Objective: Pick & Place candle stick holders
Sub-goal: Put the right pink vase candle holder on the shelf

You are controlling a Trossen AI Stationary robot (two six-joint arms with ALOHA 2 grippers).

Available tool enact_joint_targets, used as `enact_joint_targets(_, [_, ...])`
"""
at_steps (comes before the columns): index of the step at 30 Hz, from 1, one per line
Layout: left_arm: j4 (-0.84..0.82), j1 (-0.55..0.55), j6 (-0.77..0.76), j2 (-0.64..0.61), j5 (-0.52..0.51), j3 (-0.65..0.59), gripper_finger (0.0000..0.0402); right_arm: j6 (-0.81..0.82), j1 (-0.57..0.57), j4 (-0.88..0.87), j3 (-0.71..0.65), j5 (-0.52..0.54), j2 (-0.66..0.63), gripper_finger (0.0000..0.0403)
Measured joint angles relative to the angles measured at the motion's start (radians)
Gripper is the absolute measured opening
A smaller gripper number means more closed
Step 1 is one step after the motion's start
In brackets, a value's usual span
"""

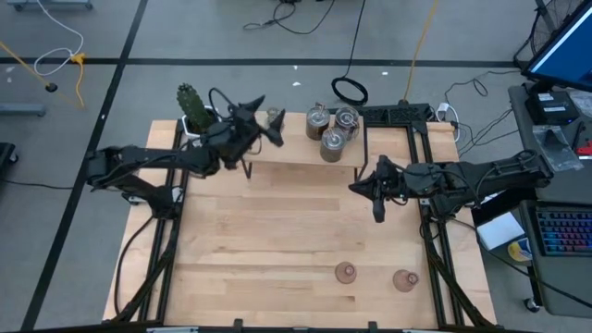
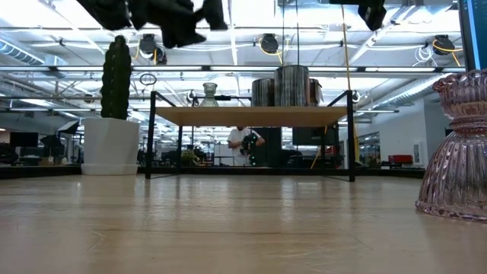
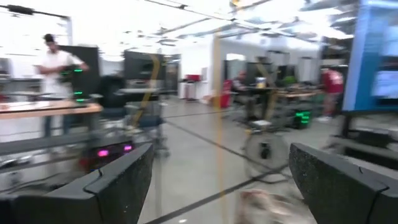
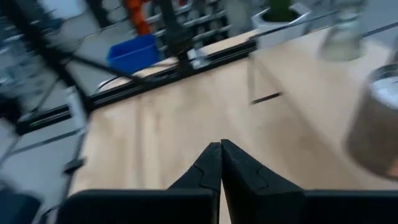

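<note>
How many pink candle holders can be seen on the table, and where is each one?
2. Both stand on the bare table in front of the raised shelf: one pink holder near the middle, the other pink holder closer to the right edge. No other pink one shows.

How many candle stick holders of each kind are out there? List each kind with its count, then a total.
Silvery metal-and-glass holders: 3, on the raised shelf
Pink glass holders: 2, on the table's near part
Pale green glass holder: 1, on the raised shelf
Total: 6
</note>
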Motion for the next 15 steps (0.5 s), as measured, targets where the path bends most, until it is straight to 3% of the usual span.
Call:
enact_joint_targets(7, [-0.031, -0.228, 0.011, -0.038, 0.000, 0.000, 0.0355, 0.028, 0.007, -0.061, 0.000, -0.242, -0.005, 0.0001])
enact_joint_targets(10, [-0.040, -0.336, 0.011, -0.037, -0.007, 0.000, 0.0347, 0.102, 0.029, -0.138, 0.000, -0.291, -0.013, 0.0001])
enact_joint_targets(15, [-0.130, -0.504, -0.034, -0.036, -0.124, 0.000, 0.0330, 0.232, 0.105, -0.274, 0.000, -0.362, -0.023, 0.0001])
